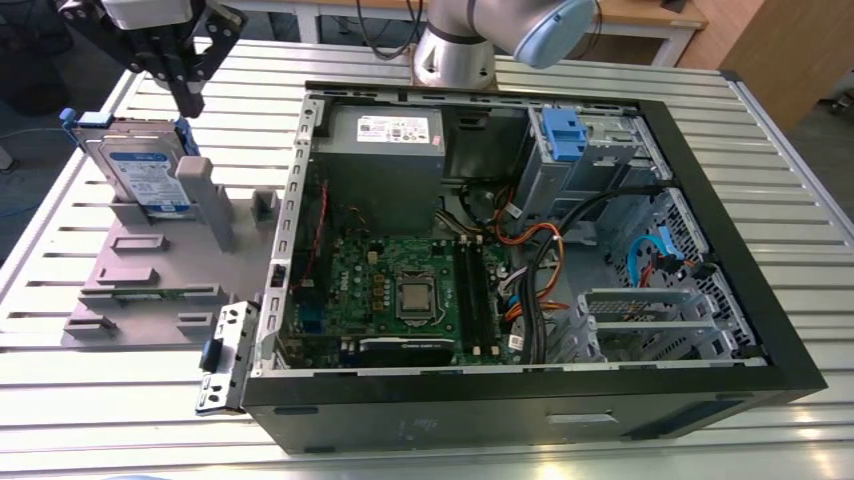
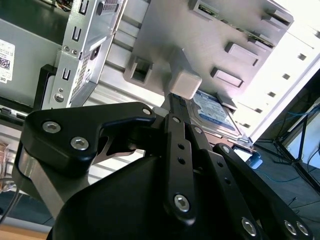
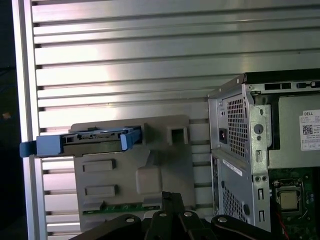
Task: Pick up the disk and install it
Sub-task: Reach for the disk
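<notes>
Disk [image 1: 140, 172] is standing on edge in a grey holder [image 1: 147, 275] near the exterior view's left end of the slatted desk [image 1: 80, 400], with its blue-framed top edge sitting free. End effector [image 1: 191, 100] is hanging just above that edge without touching it, its fingers drawn together and gripping nothing. Open computer case [image 1: 747, 215] is lying just beside the holder, leaving a narrow strip of desk between them.

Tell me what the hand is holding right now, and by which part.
Nothing. The hand hangs above the disk, apart from it; the disk stands on edge in the grey holder.
</notes>
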`<state>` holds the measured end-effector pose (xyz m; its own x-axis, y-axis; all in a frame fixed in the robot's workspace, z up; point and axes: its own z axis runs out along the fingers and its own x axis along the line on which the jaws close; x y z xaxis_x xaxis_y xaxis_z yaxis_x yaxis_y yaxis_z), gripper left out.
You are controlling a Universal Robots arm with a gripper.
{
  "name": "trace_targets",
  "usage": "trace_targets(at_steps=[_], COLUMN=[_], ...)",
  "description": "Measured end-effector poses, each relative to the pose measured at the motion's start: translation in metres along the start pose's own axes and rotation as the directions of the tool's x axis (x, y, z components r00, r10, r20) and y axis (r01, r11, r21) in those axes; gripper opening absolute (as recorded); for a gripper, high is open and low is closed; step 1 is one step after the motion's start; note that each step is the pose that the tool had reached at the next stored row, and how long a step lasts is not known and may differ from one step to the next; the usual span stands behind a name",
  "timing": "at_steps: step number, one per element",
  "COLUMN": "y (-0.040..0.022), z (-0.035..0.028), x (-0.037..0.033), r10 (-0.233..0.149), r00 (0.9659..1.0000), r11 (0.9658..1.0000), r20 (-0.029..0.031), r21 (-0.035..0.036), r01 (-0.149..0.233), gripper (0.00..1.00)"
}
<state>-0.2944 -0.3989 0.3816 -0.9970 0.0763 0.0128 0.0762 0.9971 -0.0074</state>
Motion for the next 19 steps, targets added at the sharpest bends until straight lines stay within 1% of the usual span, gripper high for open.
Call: trace_targets(at_steps=[19], y=[-0.0003], z=[0.0015], x=[0.0036], r10=[0.000], r00=[1.0000], r11=[1.0000], r20=[0.0006], r21=[0.0088], r01=[0.000], gripper=[0.11])
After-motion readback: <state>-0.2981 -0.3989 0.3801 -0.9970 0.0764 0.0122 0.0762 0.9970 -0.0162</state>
